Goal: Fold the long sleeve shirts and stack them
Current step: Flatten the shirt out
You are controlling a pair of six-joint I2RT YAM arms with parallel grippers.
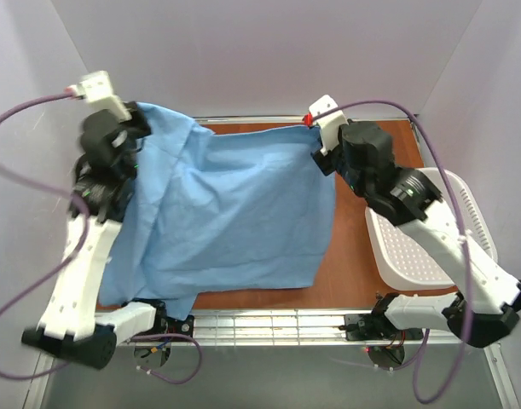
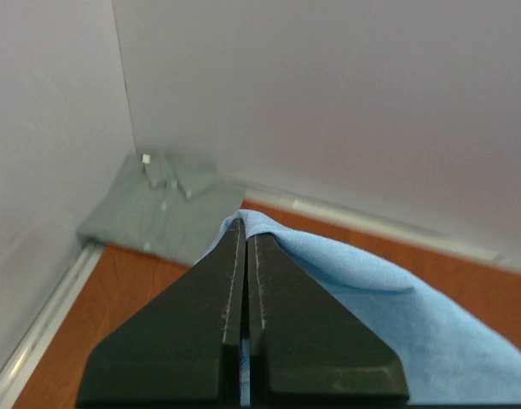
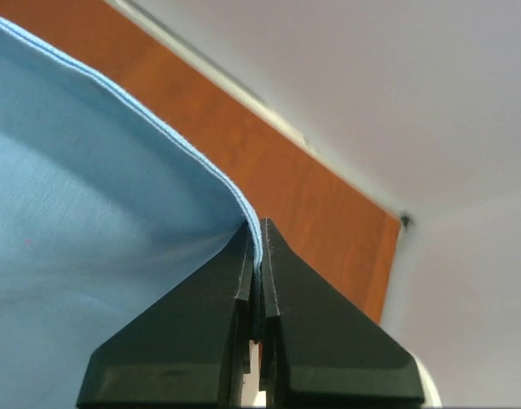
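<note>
Top external view, far left: the left gripper (image 1: 139, 115) is mostly masked by its own wrist and by bunched cloth, so its fingertips are hard to make out there. The left wrist view settles it: the jaws are pressed together on a raised fold of the light blue shirt (image 2: 396, 307). Beyond them in that view, a muted grey-green shirt (image 2: 162, 204) lies folded in the far left corner of the tabletop (image 2: 115, 290), collar up and buttons just visible; from above that corner is hidden behind the arm. The light blue shirt (image 1: 234, 213) is stretched between both arms across the middle of the tabletop, creased, its left side sagging past the tabletop's edge; no collar or sleeves can be told apart. At its far right corner the right gripper (image 1: 315, 129) pinches the stitched hem, jaws clamped on the cloth. Further right, a white laundry basket (image 1: 396, 247) is partly covered by the right arm.
</note>
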